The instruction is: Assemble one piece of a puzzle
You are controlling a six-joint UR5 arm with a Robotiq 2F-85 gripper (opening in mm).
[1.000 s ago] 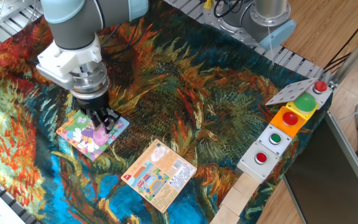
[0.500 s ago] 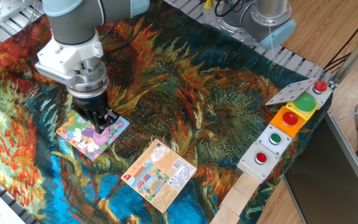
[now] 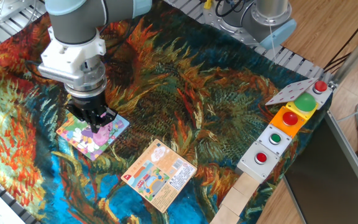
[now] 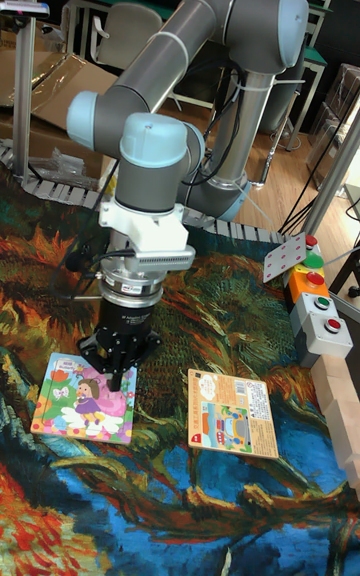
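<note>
Puzzle [image 3: 86, 134] is lying on the table [image 3: 229, 118] at 9 o'clock of the orange card [image 3: 159, 174]. Pincer [image 3: 96, 121] is hovering over its 3 o'clock corner, pinching the piece [image 3: 102, 130]; any tilt or misalignment is risking a jam.

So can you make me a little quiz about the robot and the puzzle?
1. True or false: the end effector is above the puzzle.
2. What lies flat on the cloth just right of the puzzle in the fixed view?
A. a printed card
B. a spoon
C. a cup
3. Fill in: the top button on the orange box is ____.

Key:
1. True. It hangs over the puzzle's far right corner.
2. A. The card lies apart from the puzzle.
3. Red.
</note>
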